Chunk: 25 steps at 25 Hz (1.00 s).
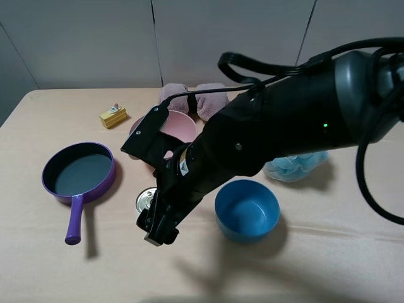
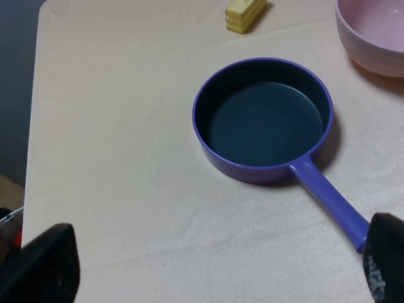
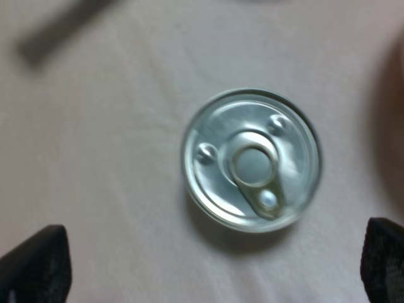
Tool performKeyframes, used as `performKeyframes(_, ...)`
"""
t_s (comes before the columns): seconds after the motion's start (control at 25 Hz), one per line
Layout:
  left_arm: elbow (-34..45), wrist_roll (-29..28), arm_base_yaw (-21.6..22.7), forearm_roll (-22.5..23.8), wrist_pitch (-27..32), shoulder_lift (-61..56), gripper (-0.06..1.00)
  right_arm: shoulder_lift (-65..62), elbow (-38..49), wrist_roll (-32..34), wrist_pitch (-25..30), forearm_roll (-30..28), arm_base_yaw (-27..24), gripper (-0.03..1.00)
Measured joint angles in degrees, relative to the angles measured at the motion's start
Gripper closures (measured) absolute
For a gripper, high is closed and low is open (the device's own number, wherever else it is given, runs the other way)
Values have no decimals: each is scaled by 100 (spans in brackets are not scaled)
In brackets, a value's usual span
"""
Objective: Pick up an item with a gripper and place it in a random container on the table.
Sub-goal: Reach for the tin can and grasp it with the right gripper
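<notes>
Right hand [image 1: 158,230] [image 3: 209,262]: fingers spread wide, gripping nothing. It hangs low over the worktop [image 1: 63,265], my arm reaching across from the right side.

Tin can [image 1: 146,201] [image 3: 251,167]: stands on the worktop lid up with its pull tab showing, in none of the containers. It is just beyond my right fingertips and clear of both. It sits between the purple pan and the blue bowl, on the near side of the pink bowl.

Blue bowl [image 1: 246,230]: nearest container, upright, bare inside.

Purple pan [image 1: 47,173] [image 2: 262,120]: dark floor bare, handle pointing to the near edge.

Pink bowl [image 1: 183,126] [image 2: 372,38]: farther back. The part of its inside that I can see is bare.

Left hand [image 2: 214,262]: open, fingers far apart, holding nothing, looking out over the pan.

Around: a pale blue mesh bundle [image 1: 297,165] beyond the blue bowl; a small yellow block [image 1: 113,117] [image 2: 245,14] past the pan; a pink plush thing [image 1: 211,98] at the far edge behind the pink bowl.

Hidden: my right arm covers much of the pink bowl, part of the can and part of the mesh bundle. The right wrist view is blurred, so the can's label cannot be read.
</notes>
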Motion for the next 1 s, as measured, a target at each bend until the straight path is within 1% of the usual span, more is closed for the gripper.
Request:
performKeyframes(0.32,0,0,0,0,0,0,4,386,-192,0,-215,0,66,27)
performKeyframes(0.72,0,0,0,0,0,0,4,744,-211,0,-791,-24,66,27)
performKeyframes(1.0,0,0,0,0,0,0,4,852,-211,0,-1094,-24,66,27)
